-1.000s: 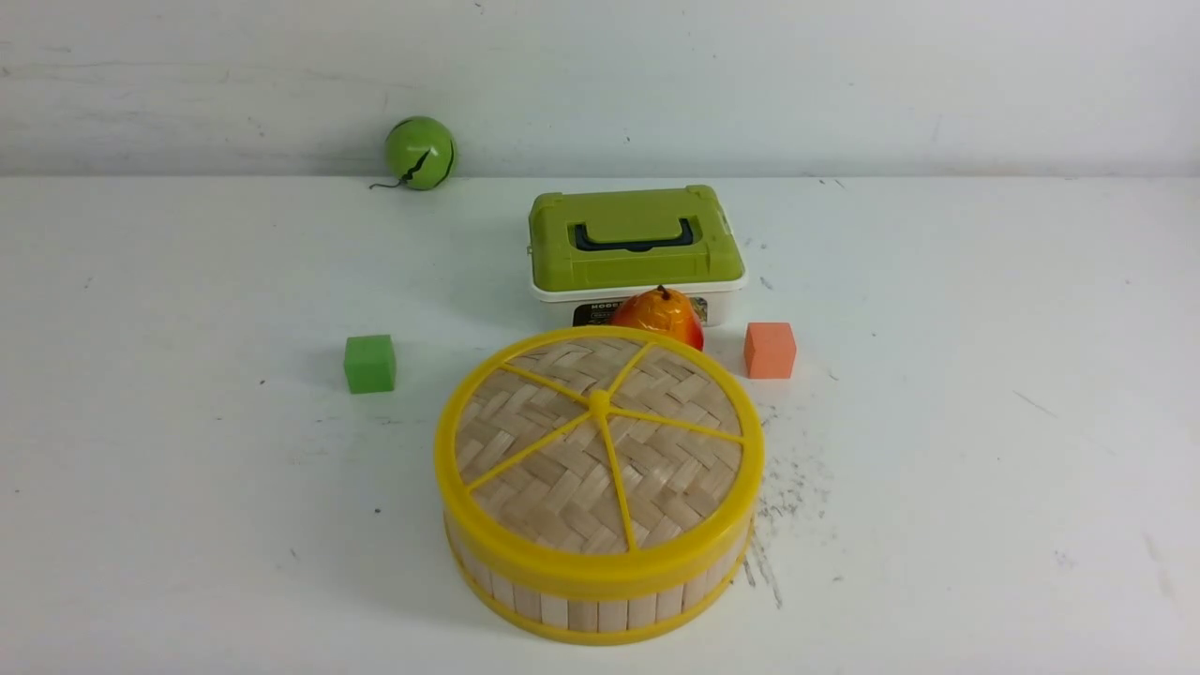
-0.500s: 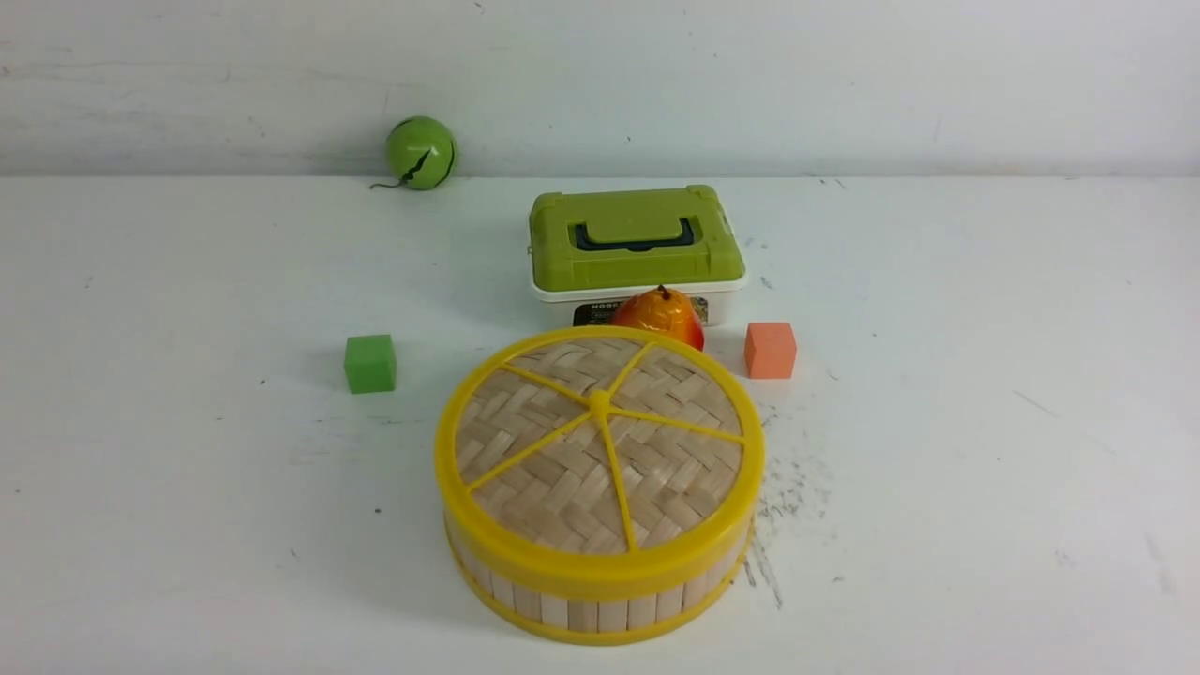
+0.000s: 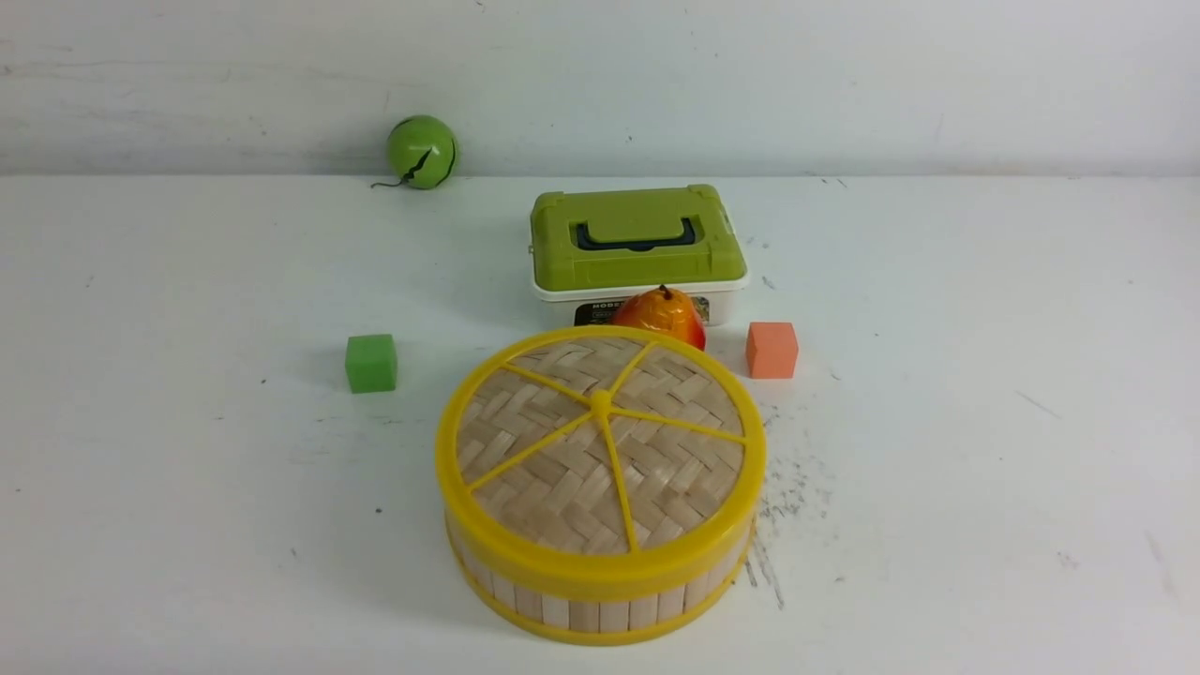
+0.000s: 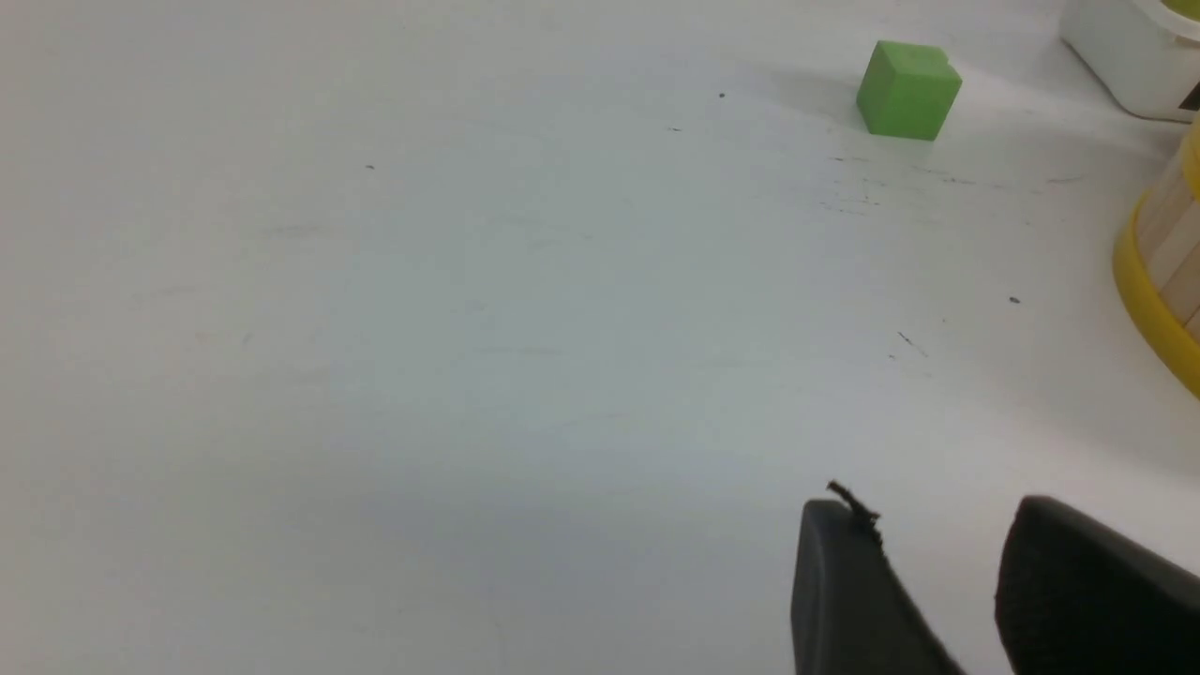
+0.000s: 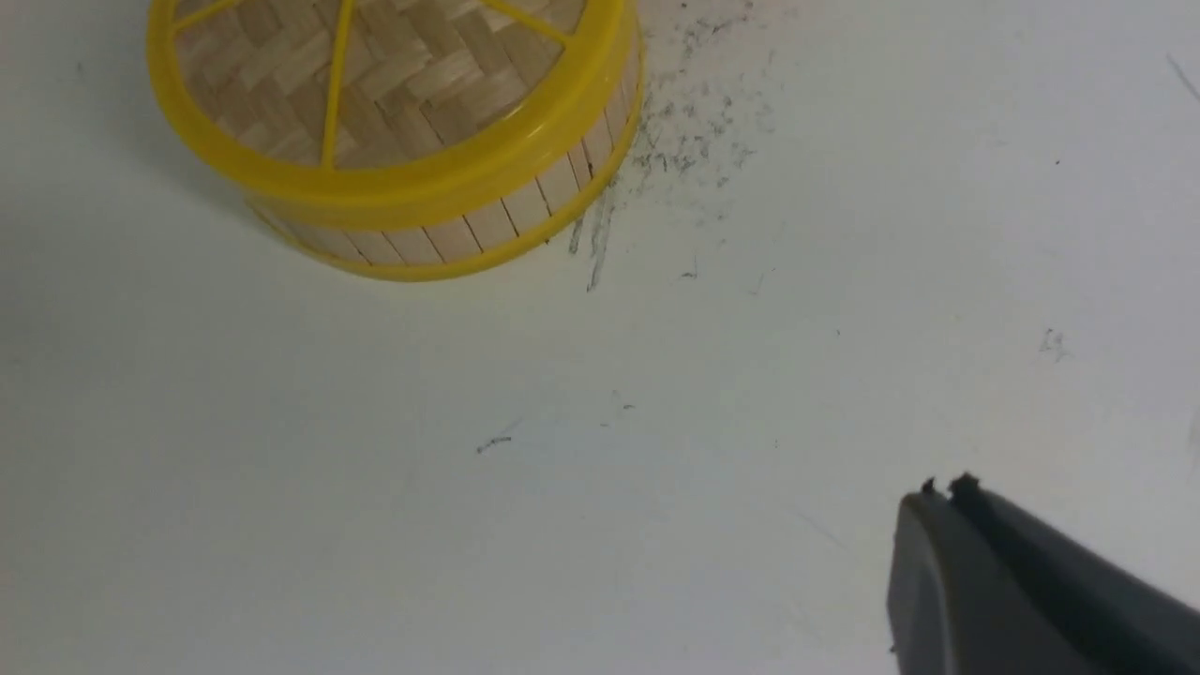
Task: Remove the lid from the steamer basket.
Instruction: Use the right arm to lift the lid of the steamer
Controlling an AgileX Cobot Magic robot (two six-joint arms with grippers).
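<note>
The lid (image 3: 600, 441), a woven bamboo disc with a yellow rim and yellow spokes, lies flat on the steamer basket (image 3: 586, 609) at the table's front centre. The right wrist view shows both, lid (image 5: 394, 84) over the basket's slat wall (image 5: 469, 230). My right gripper (image 5: 942, 489) is shut with nothing in it, over bare table well away from the basket. In the left wrist view my left gripper (image 4: 937, 511) stands open and empty, and a piece of the basket (image 4: 1167, 272) shows off to one side. Neither arm appears in the front view.
A white box with a green lid (image 3: 637, 239) stands behind the basket, with an orange pear-like fruit (image 3: 661, 316) between them. A green cube (image 3: 370, 363) lies left of the basket, an orange cube (image 3: 772, 350) right of it. A green ball (image 3: 421, 152) rests at the back wall.
Nothing in the front view has visibly moved.
</note>
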